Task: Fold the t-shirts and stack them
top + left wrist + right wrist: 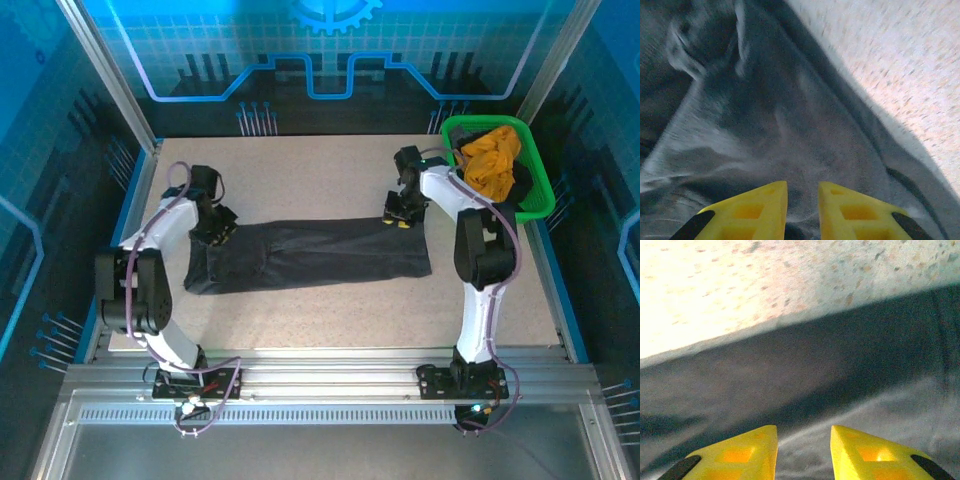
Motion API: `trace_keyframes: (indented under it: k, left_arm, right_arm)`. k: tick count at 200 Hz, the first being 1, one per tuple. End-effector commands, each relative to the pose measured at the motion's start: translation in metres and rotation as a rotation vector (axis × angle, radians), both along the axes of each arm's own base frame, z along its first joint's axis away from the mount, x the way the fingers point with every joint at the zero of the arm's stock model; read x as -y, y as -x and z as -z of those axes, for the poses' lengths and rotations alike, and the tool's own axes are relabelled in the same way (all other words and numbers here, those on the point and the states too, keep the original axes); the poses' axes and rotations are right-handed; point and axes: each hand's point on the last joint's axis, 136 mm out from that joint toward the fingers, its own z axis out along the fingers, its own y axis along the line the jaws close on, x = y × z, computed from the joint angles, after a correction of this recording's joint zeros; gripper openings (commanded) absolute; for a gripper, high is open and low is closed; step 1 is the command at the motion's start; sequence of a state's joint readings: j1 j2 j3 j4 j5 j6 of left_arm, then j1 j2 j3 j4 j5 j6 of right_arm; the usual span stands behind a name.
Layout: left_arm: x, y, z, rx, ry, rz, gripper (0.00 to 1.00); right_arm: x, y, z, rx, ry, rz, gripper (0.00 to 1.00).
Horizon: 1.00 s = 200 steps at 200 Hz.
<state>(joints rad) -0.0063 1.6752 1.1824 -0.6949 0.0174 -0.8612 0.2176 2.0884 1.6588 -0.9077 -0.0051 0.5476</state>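
Speckled beige stone-look desk (340, 310) spans the cell. Back wall: blue grid-printed panel (200, 40) with a pale gear emblem (337, 12). Silver aluminium frame post (107, 70) at the left. Ribbed aluminium rail (330, 380) along the near edge. Light is even and bluish.

Plain dark charcoal shirt (310, 255), greyer along the folds up close. Bright orange shirt (490, 160). Vivid green basket (480, 122). Pale beige table (330, 180), finely speckled with brown. Yellow fingers (760, 210) with black patches. White and black arms (165, 230). Blue walls (200, 40), pale grid pattern, darker line motif.
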Motion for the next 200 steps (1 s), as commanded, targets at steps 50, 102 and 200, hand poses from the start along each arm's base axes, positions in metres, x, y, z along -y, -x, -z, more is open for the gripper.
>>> trace_keyframes:
  k: [50, 102, 200]
  left_arm:
    - [0.015, -0.042, 0.076, -0.205, 0.073, -0.067, 0.28]
    - [0.06, -0.17, 0.072, -0.007, 0.132, 0.102, 0.32]
    - [0.232, -0.315, 0.042, 0.547, 0.586, 0.207, 0.4]
  right_arm:
    - [0.037, 0.053, 0.044, -0.336, 0.223, -0.043, 0.35]
    - [-0.001, 0.12, 0.043, -0.357, 0.089, 0.076, 0.35]
    - [-0.17, 0.184, 0.053, -0.395, -0.236, 0.247, 0.34]
